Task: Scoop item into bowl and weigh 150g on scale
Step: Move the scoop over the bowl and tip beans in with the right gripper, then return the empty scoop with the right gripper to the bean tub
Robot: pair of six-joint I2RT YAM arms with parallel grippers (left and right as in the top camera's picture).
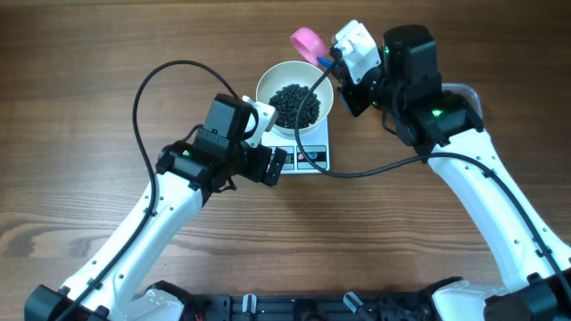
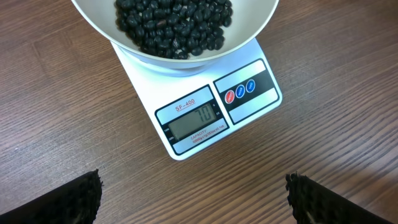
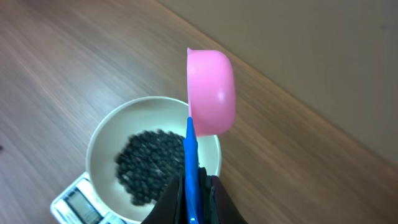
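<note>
Pink scoop (image 3: 211,93) beside white bowl (image 1: 268,89) on scale (image 2: 186,118), brown wood-grain table (image 1: 89,107)

The scale (image 1: 308,153) sits on the bench (image 1: 89,71), midway along and nearer its far edge. The bowl (image 1: 268,85) stands on the scale, with the beans (image 1: 295,104) inside it. The scoop (image 1: 309,42) hangs just beyond the bowl's far-right rim, held in the right claw (image 3: 194,199). The left claw (image 1: 277,166) is at the scale's near-left corner.
</note>
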